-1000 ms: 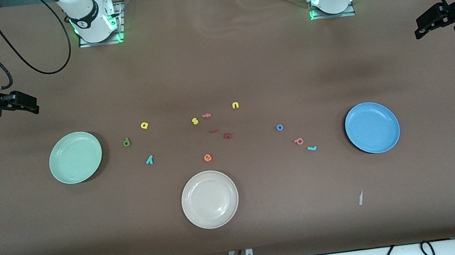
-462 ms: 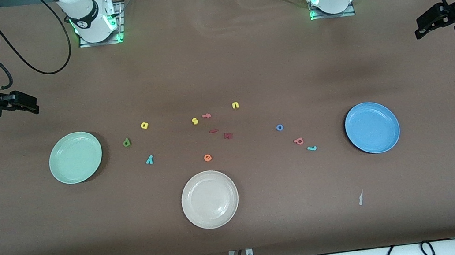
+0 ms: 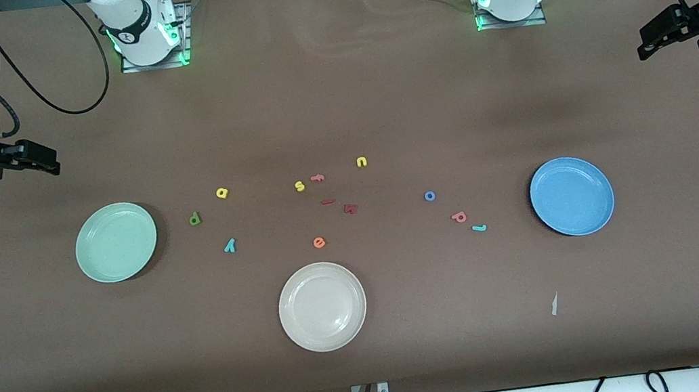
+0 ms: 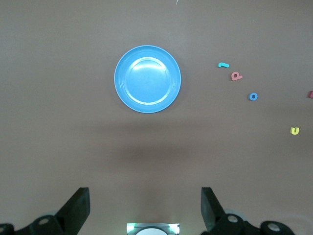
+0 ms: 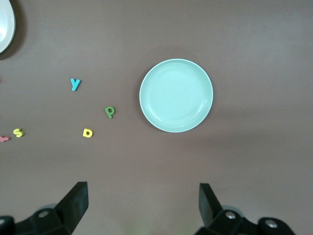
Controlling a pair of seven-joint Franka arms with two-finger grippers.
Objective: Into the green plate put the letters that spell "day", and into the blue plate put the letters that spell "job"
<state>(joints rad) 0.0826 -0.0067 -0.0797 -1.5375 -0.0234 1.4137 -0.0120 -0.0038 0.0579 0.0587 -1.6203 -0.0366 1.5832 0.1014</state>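
nothing is sorted yet. the green plate (image 3: 116, 242) at frame mid-left has d (image 3: 194, 219), a (image 3: 222, 193), y (image 3: 230, 245) beside it; the blue plate (image 3: 572, 195) at mid-right has j (image 3: 478, 228), o (image 3: 429, 196), b (image 3: 458, 216). both the left gripper (image 3: 647, 48) and right gripper (image 3: 47, 163) hang at the frame edges, fingers spread and empty. next, one must descend onto a tiny letter.

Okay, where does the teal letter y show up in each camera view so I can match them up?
Front view: teal y, nearer the camera than the olive-green d, beside the green plate.
Left wrist view: not in it.
Right wrist view: teal y.
Shared landmark: the green plate.
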